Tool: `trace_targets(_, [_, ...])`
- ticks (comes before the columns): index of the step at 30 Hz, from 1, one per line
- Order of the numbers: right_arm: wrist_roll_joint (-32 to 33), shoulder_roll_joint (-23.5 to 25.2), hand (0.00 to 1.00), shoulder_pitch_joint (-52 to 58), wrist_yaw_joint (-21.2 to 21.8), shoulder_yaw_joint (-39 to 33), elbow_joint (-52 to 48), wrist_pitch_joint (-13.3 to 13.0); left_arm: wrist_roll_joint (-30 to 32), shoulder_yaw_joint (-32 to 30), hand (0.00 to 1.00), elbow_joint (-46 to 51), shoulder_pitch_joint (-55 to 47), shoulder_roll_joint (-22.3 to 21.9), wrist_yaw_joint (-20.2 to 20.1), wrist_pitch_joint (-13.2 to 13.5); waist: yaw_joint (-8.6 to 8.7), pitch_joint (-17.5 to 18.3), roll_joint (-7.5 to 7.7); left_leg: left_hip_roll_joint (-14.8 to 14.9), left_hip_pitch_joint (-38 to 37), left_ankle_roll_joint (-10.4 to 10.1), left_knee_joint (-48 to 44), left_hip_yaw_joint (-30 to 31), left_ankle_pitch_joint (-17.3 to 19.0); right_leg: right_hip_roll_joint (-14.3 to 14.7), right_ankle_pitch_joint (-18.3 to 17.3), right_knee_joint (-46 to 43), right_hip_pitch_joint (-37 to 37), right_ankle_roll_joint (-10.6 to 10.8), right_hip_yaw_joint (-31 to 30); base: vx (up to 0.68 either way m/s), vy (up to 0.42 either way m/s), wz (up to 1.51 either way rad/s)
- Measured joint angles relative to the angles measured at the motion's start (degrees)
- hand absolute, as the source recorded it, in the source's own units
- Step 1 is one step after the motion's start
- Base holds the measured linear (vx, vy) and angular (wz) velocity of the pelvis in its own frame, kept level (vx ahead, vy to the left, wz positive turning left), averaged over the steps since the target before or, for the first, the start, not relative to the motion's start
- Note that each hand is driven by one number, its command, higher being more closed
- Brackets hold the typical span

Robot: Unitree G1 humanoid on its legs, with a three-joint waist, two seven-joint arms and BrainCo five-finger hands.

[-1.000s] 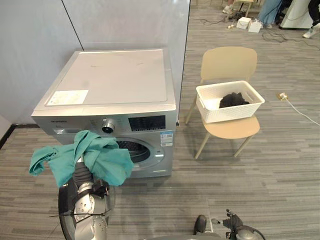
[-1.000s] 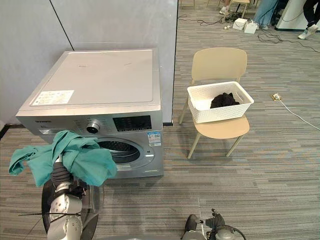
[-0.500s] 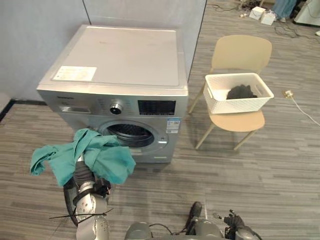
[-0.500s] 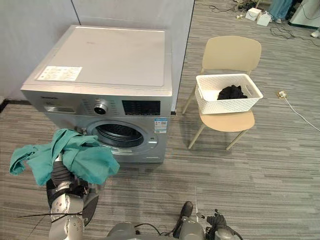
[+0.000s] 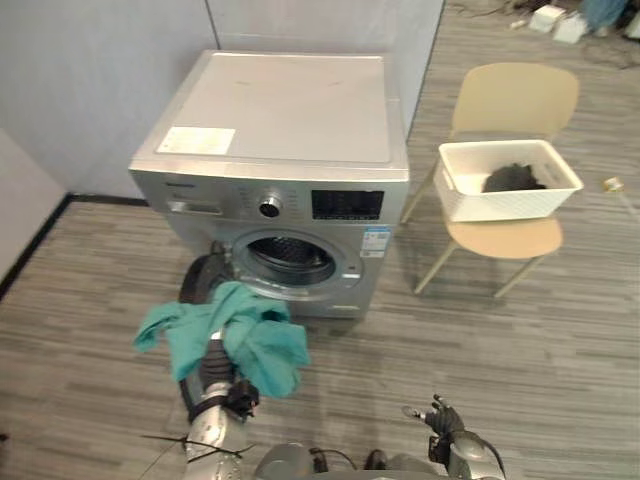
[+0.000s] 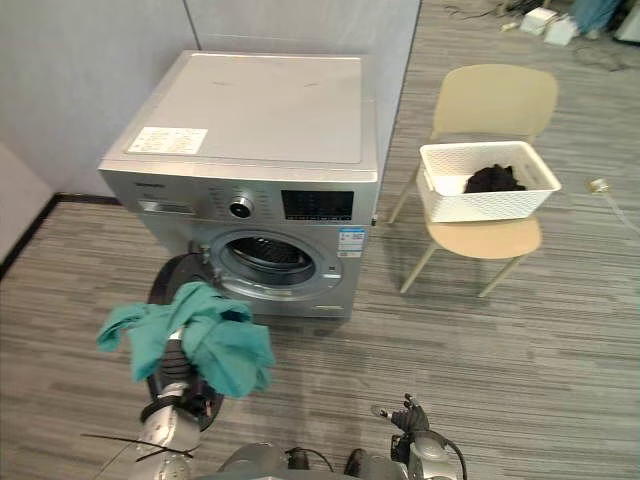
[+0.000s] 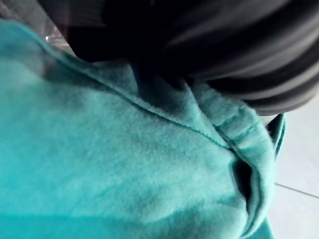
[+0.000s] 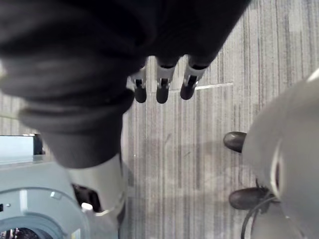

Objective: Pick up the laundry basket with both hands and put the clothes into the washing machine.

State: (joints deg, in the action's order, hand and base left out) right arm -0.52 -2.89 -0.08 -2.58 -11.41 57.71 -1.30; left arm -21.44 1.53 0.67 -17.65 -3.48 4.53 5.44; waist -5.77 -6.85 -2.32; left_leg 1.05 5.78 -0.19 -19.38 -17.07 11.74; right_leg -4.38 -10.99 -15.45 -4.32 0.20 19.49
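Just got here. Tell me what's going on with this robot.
The robot's left hand holds up a teal garment draped over it, in front of the washing machine, whose door is open. The right hand hangs low, open and empty. The white laundry basket sits on a beige chair beside the machine, a dark garment inside it.

Teal cloth (image 5: 240,335) covers most of the left hand (image 7: 224,50)

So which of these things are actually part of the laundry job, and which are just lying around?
Job: teal garment draped on left hand; washing machine, door open; white basket holding dark clothes.
Lying about: chair under the basket; floor plug; boxes at back; idle right hand.
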Motion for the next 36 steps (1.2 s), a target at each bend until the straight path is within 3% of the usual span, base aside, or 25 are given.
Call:
trace_targets(1, [0.0,0.1,0.0,0.3,0.0,-0.6,0.2,0.0,0.4,1.9,1.0,-1.5,1.6,0.4,-0.6,-0.1,0.7,-0.3,0.51,0.3,0.8,-2.0,-1.9,-2.7,-0.9,-1.1,0.6,1.2,1.3,-0.4,1.8,-0.05,0.009,0.79])
trace_targets(2, [0.0,0.1,0.0,1.0,0.0,-1.1,0.2,0.0,2.0,3.9,1.0,-2.6,2.7,0.8,-1.0,-0.2,1.01,-0.4,0.61,1.7,1.6,-2.0,-4.7,-6.0,-0.3,-1.7,0.8,1.6,2.2,-0.7,3.1,-0.05,0.018,0.62])
trace_targets(4, [0.1,-0.1,0.0,1.0,-0.2,-1.1,0.2,-0.1,3.3,7.6,1.0,-3.6,3.5,2.1,-2.2,-0.4,2.17,-0.2,0.29,5.3,2.7,0.7,-8.9,-7.4,1.4,-1.9,0.8,1.6,3.0,-0.7,4.4,-0.05,0.044,0.33])
trace_targets(6, [0.2,-0.6,0.0,1.1,-0.3,-1.1,0.3,-0.3,4.4,10.8,1.0,-4.5,4.2,2.8,-3.7,-0.7,3.29,-0.2,0.42,8.5,3.2,0.7,-10.5,-4.0,1.5,-2.6,1.1,1.6,3.0,-0.2,4.7,-0.03,0.087,0.19])
trace_targets(7, [0.5,-1.1,0.0,1.9,-0.4,-1.3,0.2,-0.5,4.5,12.7,1.0,-6.7,5.1,2.8,-4.6,-0.8,4.21,0.2,-0.21,9.6,3.0,-0.5,-8.6,-1.1,0.3,-3.1,1.7,1.9,3.1,0.7,5.4,0.0,0.198,0.3])
trace_targets(8, [0.7,-1.4,0.0,2.4,-0.4,-2.2,0.3,-0.5,4.8,14.6,1.0,-9.2,5.8,2.6,-5.2,-1.1,5.1,0.7,-1.39,10.6,1.6,-3.8,-3.6,2.0,-1.6,-3.1,2.4,2.5,3.1,1.8,5.8,0.01,0.249,0.24])
trace_targets(10, [1.0,-1.0,0.0,3.6,-0.5,-2.9,0.4,-0.4,5.5,17.7,1.0,-12.8,8.0,3.4,-5.9,-2.1,5.54,1.0,-1.35,7.8,-0.4,-3.7,2.3,2.7,-1.3,-5.0,3.2,1.9,2.0,3.2,5.7,0.0,0.301,0.1])
trace_targets(12, [0.9,0.5,0.0,2.7,-0.1,-2.7,0.4,-0.4,5.6,20.7,1.0,-16.2,11.4,5.2,-5.8,-2.8,5.75,-0.5,1.8,4.7,0.5,-2.5,2.8,1.9,-1.3,-9.3,2.1,-4.2,-2.1,4.7,4.9,-0.07,0.246,0.07])
trace_targets(13, [0.9,0.6,0.0,2.6,0.0,-2.5,0.5,-0.3,5.6,21.0,1.0,-16.7,11.8,5.2,-5.8,-2.8,5.74,-0.8,2.01,4.5,0.5,-2.2,2.7,1.8,-1.1,-9.7,2.0,-4.9,-2.5,4.8,4.7,-0.12,0.217,-0.13])
trace_targets(14, [0.9,0.4,0.0,1.9,0.2,-0.7,0.4,-0.4,5.6,22.5,1.0,-18.4,12.6,5.3,-5.9,-2.9,5.88,-1.7,2.98,3.6,0.4,-0.3,1.5,0.5,0.2,-11.4,1.5,-9.8,-4.8,4.5,3.3,-0.09,0.123,-0.25])
trace_targets(17, [0.6,0.0,0.0,0.9,0.1,2.5,0.5,-0.4,4.2,25.8,1.0,-19.5,13.7,6.0,-5.9,-3.2,6.81,-2.1,3.53,2.5,0.4,0.8,0.1,-1.7,1.2,-13.4,1.6,-10.6,-6.1,4.3,2.6,-0.07,0.156,-0.37])
trace_targets(19, [0.5,-0.8,0.0,-0.4,0.1,3.6,1.0,-0.3,2.0,27.2,1.0,-20.4,16.7,5.9,-5.8,-3.1,6.9,-3.0,2.86,3.2,1.7,1.7,-1.0,-2.4,1.8,-13.4,2.8,-8.5,-6.6,3.8,3.5,-0.08,0.068,-0.35])
trace_targets(20, [0.4,-1.2,0.0,-1.9,0.0,3.6,1.5,-0.1,1.2,27.7,1.0,-22.1,19.6,5.9,-5.7,-3.2,6.8,-3.8,2.34,4.3,3.0,1.8,-1.6,-2.7,2.4,-13.2,3.3,-8.6,-8.3,1.9,4.2,-0.12,0.022,-0.37])
trace_targets(23, [0.4,-2.3,0.0,-4.3,-0.6,5.2,1.1,0.1,0.2,27.1,1.0,-27.4,25.7,6.0,-5.2,-3.1,6.38,-6.1,1.03,8.8,6.1,-0.2,-5.7,-3.1,4.5,-12.9,3.0,-6.1,-12.7,1.6,2.5,-0.09,-0.016,-0.42])
trace_targets(24, [0.4,-2.3,0.0,-4.7,-0.8,5.9,0.6,0.1,-0.3,26.8,1.0,-28.4,26.6,6.0,-4.8,-3.1,6.42,-6.5,1.21,9.4,6.6,-0.6,-6.1,-3.1,4.6,-13.2,3.3,-5.0,-13.7,2.0,1.7,-0.02,-0.126,-0.29])
trace_targets(25, [0.4,-2.1,0.0,-4.7,-1.0,7.4,-0.4,0.1,-0.7,25.8,1.0,-29.7,28.0,6.0,-3.4,-3.0,6.54,-7.1,2.28,10.1,7.3,-1.5,-6.9,-3.1,4.6,-13.9,4.2,-2.7,-15.1,3.4,0.4,0.03,-0.226,-0.02])
trace_targets(26, [0.4,-1.9,0.0,-4.6,-1.1,8.9,-0.8,-0.2,-0.7,24.6,1.0,-30.7,29.3,6.0,-2.2,-2.8,6.61,-8.2,4.27,10.2,7.4,-2.7,-7.8,-2.7,4.9,-15.1,4.8,-1.7,-16.0,4.5,-1.2,0.06,-0.295,0.11])
trace_targets(27, [0.4,-1.9,0.0,-4.6,-1.0,9.7,-1.0,-0.5,-0.7,23.9,1.0,-30.7,29.7,6.1,-1.6,-2.8,6.68,-8.8,5.15,10.2,7.4,-3.4,-8.2,-2.3,5.1,-15.3,5.0,-1.6,-16.2,4.7,-2.0,0.1,-0.391,0.3])
trace_targets(28, [0.5,-2.1,0.0,-4.8,-1.0,10.7,-1.8,-0.8,-0.8,22.5,1.0,-30.8,30.5,5.9,-0.5,-2.5,6.76,-10.0,5.57,11.5,8.0,-5.3,-9.7,-0.8,5.8,-14.1,8.1,-2.5,-16.6,6.0,-3.7,0.13,-0.461,0.39])
trace_targets(29, [0.6,-2.1,0.0,-4.8,-1.0,11.3,-2.6,-1.1,-1.0,21.1,1.0,-30.8,30.6,5.9,0.5,-1.8,6.99,-10.5,4.87,13.9,9.1,-7.2,-10.5,1.2,5.9,-11.7,10.2,-4.5,-17.0,5.9,-4.2,0.16,-0.467,0.38])
trace_targets(30, [0.6,-2.1,0.0,-4.9,-1.0,11.7,-3.0,-1.4,-1.0,20.2,1.0,-31.0,30.6,5.8,1.0,-1.4,7.14,-10.9,4.25,15.3,9.4,-8.0,-10.6,2.2,5.6,-10.8,8.8,-6.5,-17.5,6.2,-3.3,0.2,-0.463,0.25])
trace_targets(32, [0.7,-2.1,0.0,-5.4,-1.1,12.0,-3.3,-2.1,-1.5,15.3,1.0,-32.4,31.2,6.4,3.4,-0.7,7.23,-11.8,4.37,20.4,9.6,-10.6,-10.1,4.7,4.1,-7.1,3.0,-13.7,-19.1,2.7,-0.2,0.28,-0.484,0.12])
trace_targets(34, [0.9,-2.1,0.0,-5.4,-1.2,13.2,-4.1,-2.3,-1.5,11.1,1.0,-33.0,32.5,7.0,4.7,-0.6,7.2,-13.4,4.45,24.9,11.6,-9.4,-15.0,7.6,3.1,-3.4,1.0,-16.1,-18.5,0.0,1.8,0.25,-0.396,-0.05])
trace_targets(35, [1.3,-2.0,0.0,-5.4,-1.6,14.4,-4.9,-2.7,-1.5,7.7,1.0,-33.7,34.6,7.7,6.3,-0.5,7.01,-15.8,5.39,27.8,14.3,-5.7,-21.8,10.4,0.5,-1.1,-0.1,-16.5,-16.6,-1.8,2.9,0.16,-0.322,-0.16])
trace_targets(36, [2.3,-1.2,0.0,-5.8,-2.5,15.9,-5.1,-3.1,-1.7,4.0,1.0,-36.3,38.0,9.3,8.1,0.1,6.62,-17.5,7.44,29.1,20.5,-4.7,-30.7,13.8,-0.8,0.3,-0.8,-15.8,-15.3,-3.0,3.4,0.14,-0.284,-0.11])
